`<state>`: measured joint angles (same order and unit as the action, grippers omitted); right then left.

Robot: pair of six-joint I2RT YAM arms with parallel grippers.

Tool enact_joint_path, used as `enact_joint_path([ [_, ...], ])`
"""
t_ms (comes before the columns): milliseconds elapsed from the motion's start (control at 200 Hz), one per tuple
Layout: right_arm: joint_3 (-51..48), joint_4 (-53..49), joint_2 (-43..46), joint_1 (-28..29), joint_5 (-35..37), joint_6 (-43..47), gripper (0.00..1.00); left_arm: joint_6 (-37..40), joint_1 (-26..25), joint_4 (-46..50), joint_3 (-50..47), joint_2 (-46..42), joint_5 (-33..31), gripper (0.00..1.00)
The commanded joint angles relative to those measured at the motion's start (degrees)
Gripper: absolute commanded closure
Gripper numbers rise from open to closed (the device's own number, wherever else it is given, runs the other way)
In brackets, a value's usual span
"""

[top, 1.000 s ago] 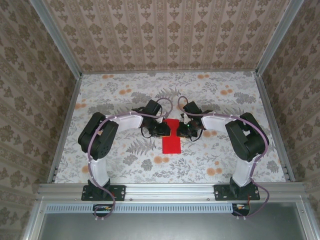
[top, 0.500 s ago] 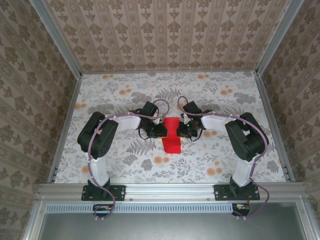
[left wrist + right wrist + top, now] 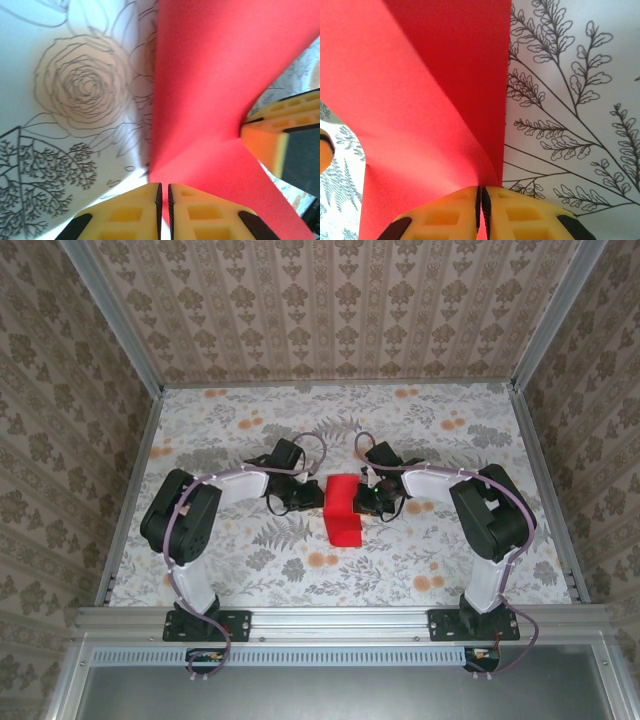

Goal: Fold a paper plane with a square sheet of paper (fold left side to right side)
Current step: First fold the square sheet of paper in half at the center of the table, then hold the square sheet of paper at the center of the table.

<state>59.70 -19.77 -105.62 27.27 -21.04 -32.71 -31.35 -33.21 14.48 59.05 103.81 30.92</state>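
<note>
The square sheet of paper (image 3: 345, 525) is bright red and lies mid-table, its far part lifted and bowed between both grippers. My left gripper (image 3: 321, 498) sits at its left edge, my right gripper (image 3: 363, 502) at its right edge. In the left wrist view the sheet (image 3: 215, 75) rises in a curved fold; my left gripper (image 3: 164, 192) is shut, with red showing in the thin slit between its pads. A yellow finger of the right gripper (image 3: 270, 145) presses the sheet's far side. In the right wrist view the sheet (image 3: 420, 100) curls down into my shut right gripper (image 3: 481, 195).
A flower-printed cloth covers the table (image 3: 250, 430). Aluminium rails (image 3: 130, 490) and patterned walls close in the left, right and far sides. The arms' elbows stand at left (image 3: 180, 515) and right (image 3: 490, 515) of the sheet.
The left arm has drawn back to the left with its grip on the sheet's edge. The sheet's far part, earlier pinched narrow, now stands wider and raised. The right arm has stayed still.
</note>
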Motion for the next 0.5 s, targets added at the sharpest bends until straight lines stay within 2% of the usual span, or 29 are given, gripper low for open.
enact_joint_path([
  [0,-0.6,-5.4,-2.9,0.3,3.6,1.2,0.85,0.5,-1.3,-2.1,0.5,-1.3,2.0,0.85],
  [205,-0.4,-5.5,-3.2,0.3,3.4,1.2,0.85,-0.2,-4.3,-2.8,3.4,3.4,2.6,0.86],
  [490,-0.3,-5.3,-3.2,0.3,3.1,1.2,0.85,-0.3,-4.7,-1.2,4.0,5.8,1.4,0.85],
])
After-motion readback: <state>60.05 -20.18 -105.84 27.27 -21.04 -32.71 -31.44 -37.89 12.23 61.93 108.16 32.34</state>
